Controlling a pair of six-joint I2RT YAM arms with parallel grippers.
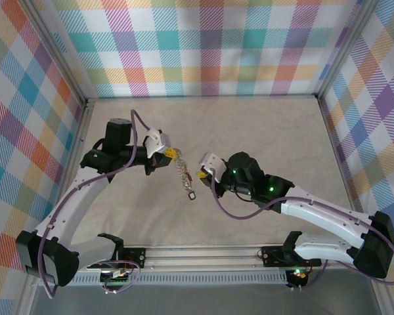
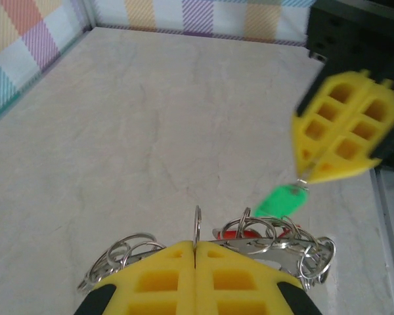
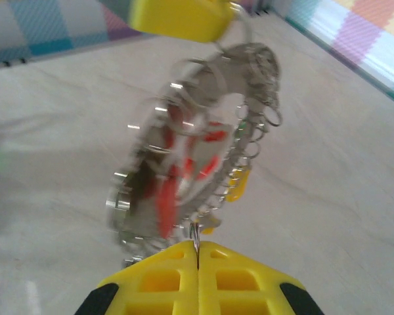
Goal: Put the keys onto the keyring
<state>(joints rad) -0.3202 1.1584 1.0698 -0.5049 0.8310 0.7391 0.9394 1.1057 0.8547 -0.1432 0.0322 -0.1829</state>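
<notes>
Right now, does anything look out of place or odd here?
Nothing spilled or damaged. The keyring hangs above the table, pinched by the left hand; blurred in the right wrist view, it may be swinging. The right hand pinches a green-tagged key.

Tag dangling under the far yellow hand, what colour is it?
The tag is green; the left wrist view shows it best.

The bench lies bare around my arms, out to the checked walls. Between my left gripper and right gripper hang the keyring and a green-tagged key, filling that narrow gap.
</notes>
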